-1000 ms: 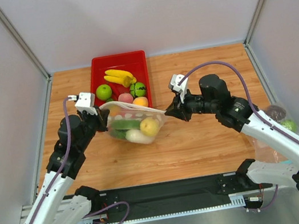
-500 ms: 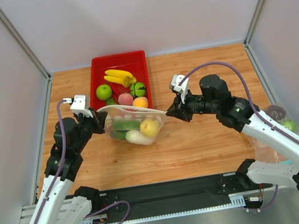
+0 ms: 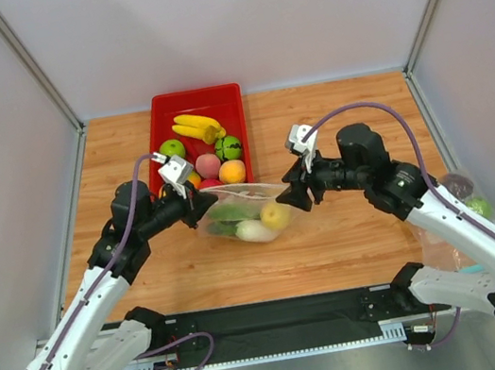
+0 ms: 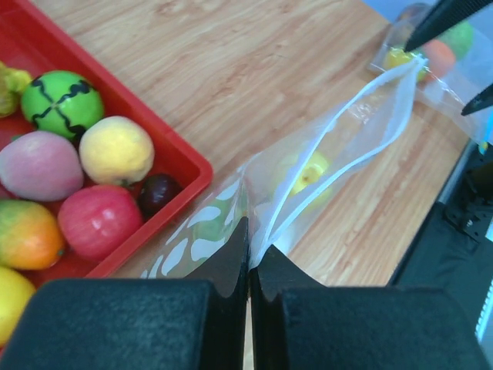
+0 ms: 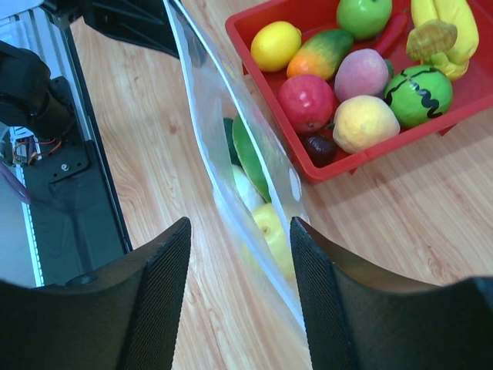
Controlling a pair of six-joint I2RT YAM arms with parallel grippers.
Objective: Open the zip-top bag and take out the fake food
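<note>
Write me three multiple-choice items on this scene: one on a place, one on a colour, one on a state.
1. Where is the zip-top bag relative to the red tray?
A. inside it
B. just on its near side
C. beyond it, at the far edge

2. What colour is the round fruit in the bag?
A. purple
B. pale yellow
C. blue

3. How is the left gripper?
A. open, clear of the bag
B. shut on a banana
C. shut on the bag's edge

Key:
1 B, the top view shows the bag on the tray's near side.
2 B, it shows yellow through the clear plastic.
3 C, the left wrist view shows the fingers closed with the bag's edge pinched between them.
</note>
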